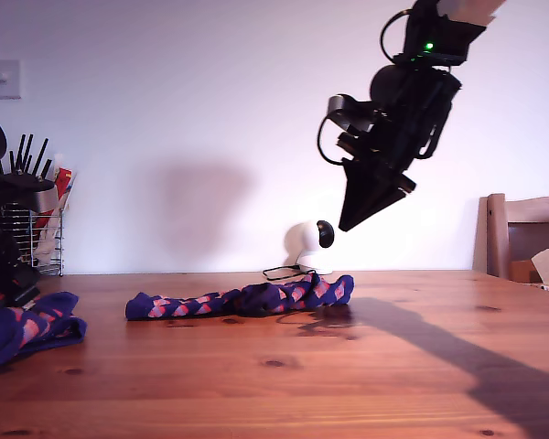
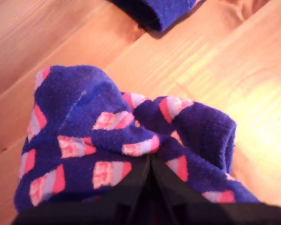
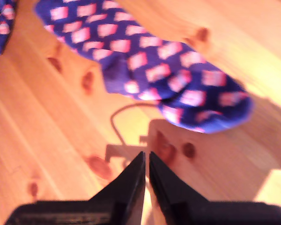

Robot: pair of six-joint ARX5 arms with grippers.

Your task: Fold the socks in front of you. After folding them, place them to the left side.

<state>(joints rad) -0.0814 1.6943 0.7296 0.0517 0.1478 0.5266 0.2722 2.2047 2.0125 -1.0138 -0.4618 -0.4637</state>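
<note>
On the wooden bench [image 1: 366, 366] lie two navy-purple knit socks patterned with pink-red blocks. One sock [image 1: 242, 300] stretches flat across the middle of the exterior view, its toe end rumpled; the other sock [image 1: 27, 329] sits bunched at the exterior view's left edge. My first claw [image 2: 151, 161] rests down on that bunched sock — jaws pressed together, though whether any fabric is pinched I cannot tell. My second claw [image 1: 346, 224] hangs high above the stretched sock, jaws together and holding nothing.
</note>
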